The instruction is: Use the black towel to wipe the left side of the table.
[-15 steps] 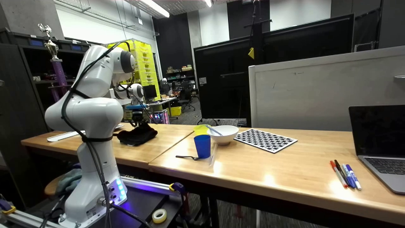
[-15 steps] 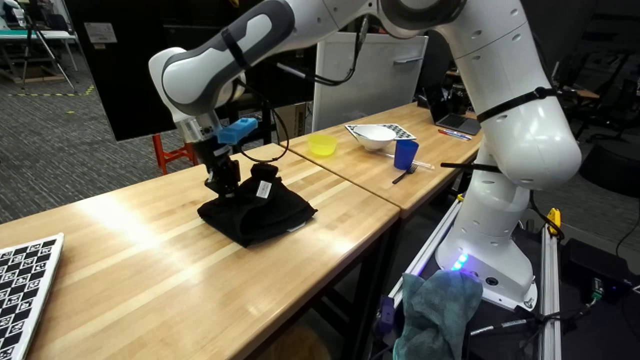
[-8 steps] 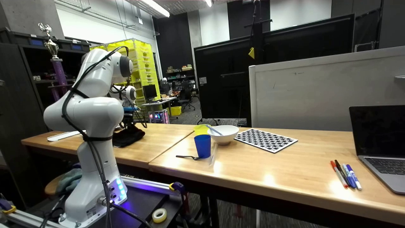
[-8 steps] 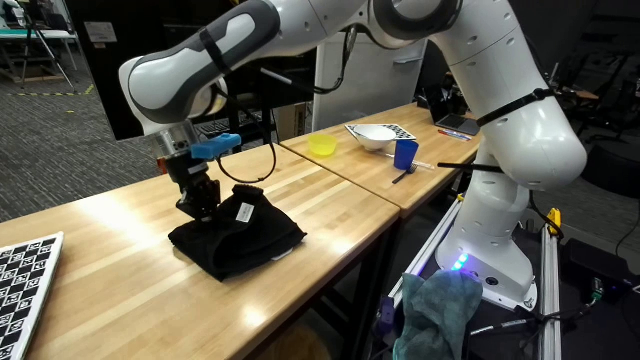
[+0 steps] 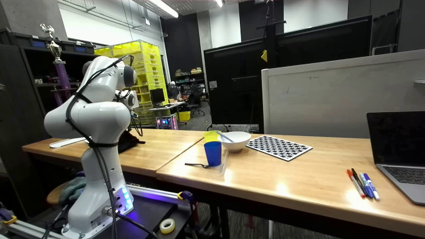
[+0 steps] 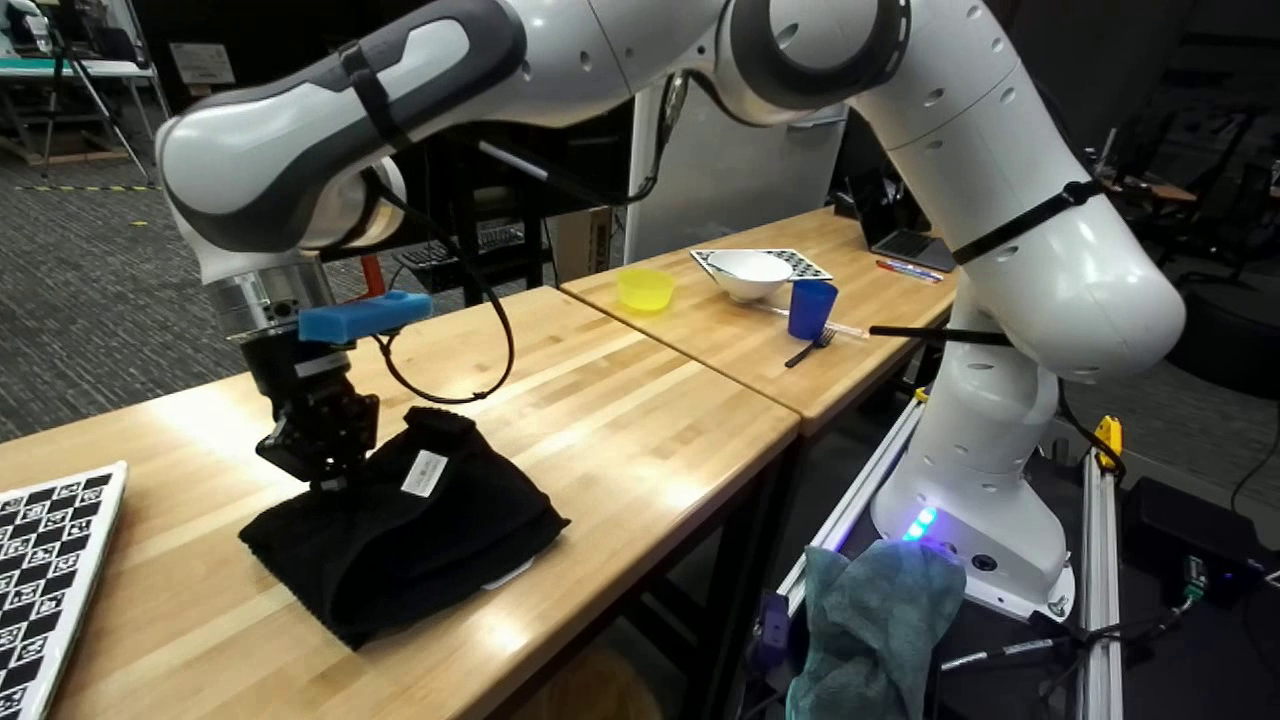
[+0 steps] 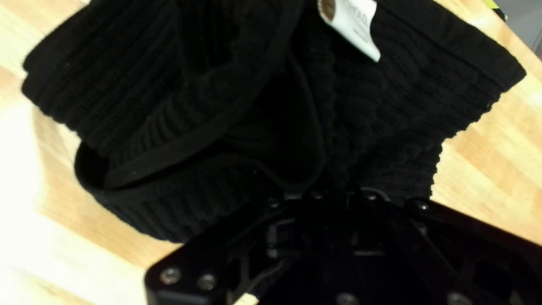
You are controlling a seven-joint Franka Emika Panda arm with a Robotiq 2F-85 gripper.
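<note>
The black towel [image 6: 430,555], ribbed, loosely folded and bearing a white label [image 6: 424,473], is clamped in the gripper [image 6: 333,483] and laid on the wooden table [image 6: 620,420]. Wood is exposed between the towel and the checkered board [image 6: 45,580], and along the edge facing the robot base [image 6: 975,530]. Beyond the far edge, carpeted floor [image 6: 90,280] is seen.

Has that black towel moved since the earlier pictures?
Yes. In an exterior view, the black towel has moved toward the nearer checkered marker board, which has stayed put, and away from the yellow bowl.
</note>
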